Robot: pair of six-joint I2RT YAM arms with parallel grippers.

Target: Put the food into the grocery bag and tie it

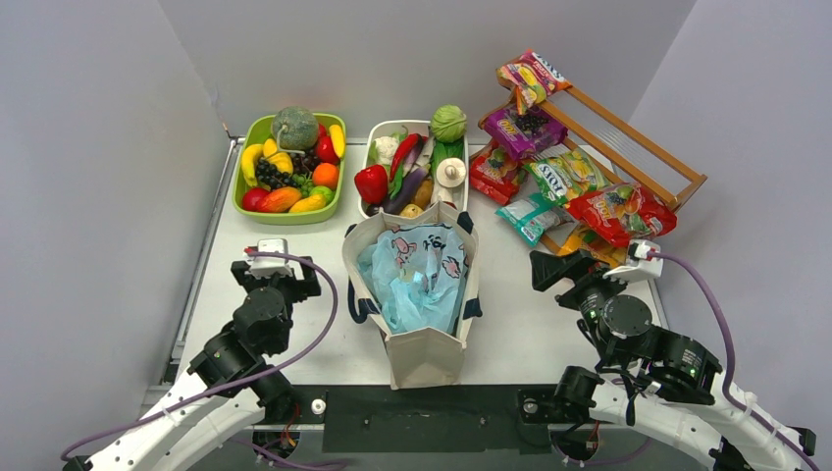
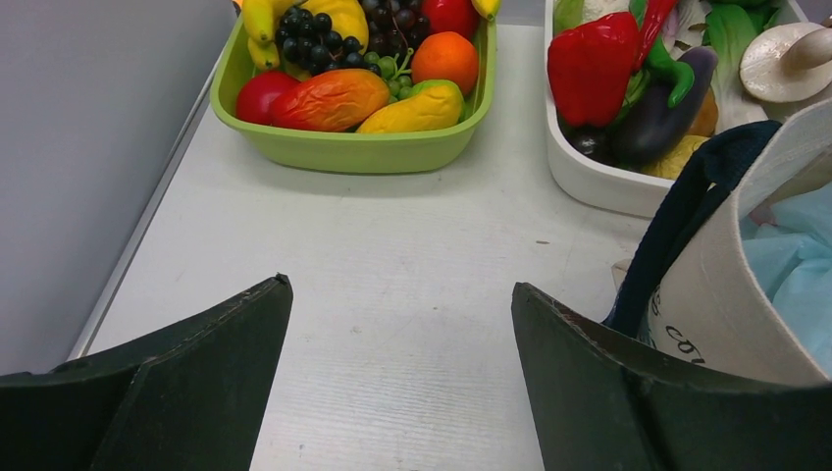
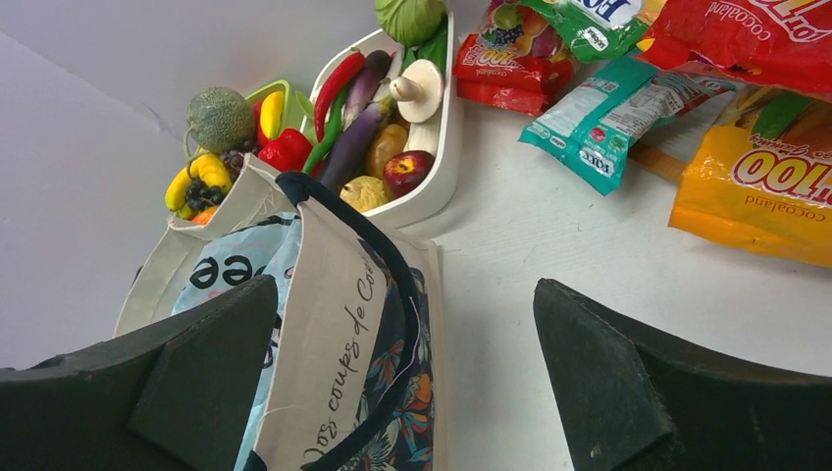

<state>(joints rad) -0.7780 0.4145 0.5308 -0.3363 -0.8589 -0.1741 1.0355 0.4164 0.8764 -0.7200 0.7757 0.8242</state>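
Beside the tote (image 1: 427, 358) — left end effector (image 2: 400, 285) and right end effector (image 3: 404, 283) gape, empty.

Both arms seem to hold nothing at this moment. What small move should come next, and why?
Probably the left end effector should move forward to the green tray and lower over the yellow-green fruit at its near edge. It is open and empty, that fruit lies close ahead, and the blue bag stands open inside the canvas tote.
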